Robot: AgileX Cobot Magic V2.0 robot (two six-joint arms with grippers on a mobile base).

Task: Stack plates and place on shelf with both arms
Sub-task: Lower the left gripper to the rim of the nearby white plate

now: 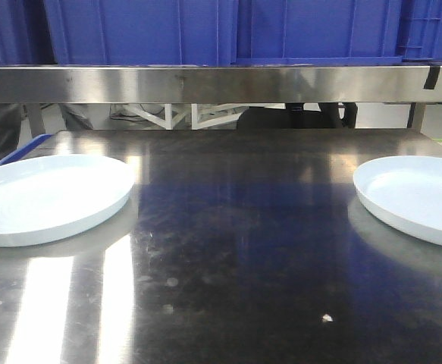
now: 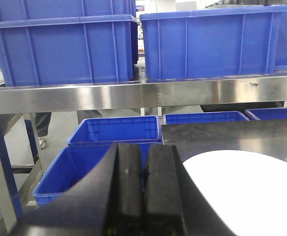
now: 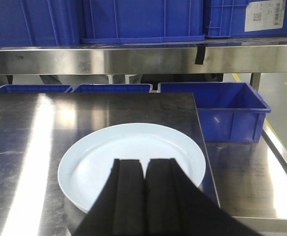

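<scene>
The multi-tier brushed stainless-steel shelf point(image 1: 221, 83) spans the back of my workspace. Large blue plastic crates point(image 1: 145, 30) sit on the tier above its front rail. In front of it lies the flat reflective steel tabletop point(image 1: 243, 250). On that tabletop are the two round glossy white plates, well apart and not yet stacked: the left plate point(image 1: 46, 199) near the left edge and the right plate point(image 1: 418, 197) close to the right edge.

I judge these plates to be stiff, fairly heavy, slippery on their glaze and breakable if dropped or knocked against steel. The low upturned rim is the only place to pinch, and the side of each rim nearest me looks the easiest to reach.

My left gripper point(image 2: 143, 147) has its black fingers pressed together on nothing, off to the left of its plate. My right gripper point(image 3: 144, 164) is likewise closed and empty, hanging over the near part of the right plate. Both must spread before either can take a rim.
</scene>
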